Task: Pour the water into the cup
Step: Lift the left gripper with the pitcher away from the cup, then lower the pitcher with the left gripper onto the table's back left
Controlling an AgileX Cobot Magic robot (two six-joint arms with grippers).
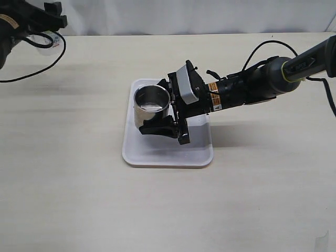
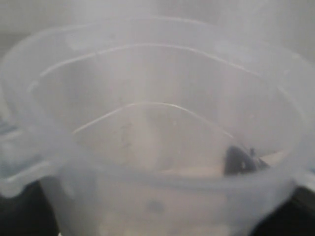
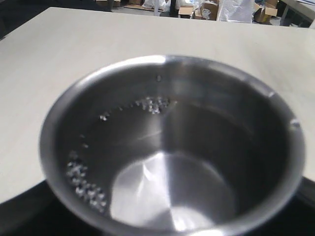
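The shiny steel cup (image 1: 151,106) is held up over a white tray (image 1: 157,155) in the middle of the table. My right gripper (image 1: 153,105) reaches in from the right, one finger on each side of the cup, closed against its wall. In the right wrist view the cup (image 3: 172,147) fills the frame. Water droplets (image 3: 86,186) cling to its inner wall, and I cannot tell whether liquid lies in its bottom. My left gripper (image 1: 46,18) is at the far left back, shut on a translucent plastic container (image 1: 44,40). That container (image 2: 157,123) fills the left wrist view and the fingers show in the lower corners.
A black cable (image 1: 37,68) loops over the table at the back left under the left arm. The right arm (image 1: 252,86) stretches from the right edge over the table to the tray.
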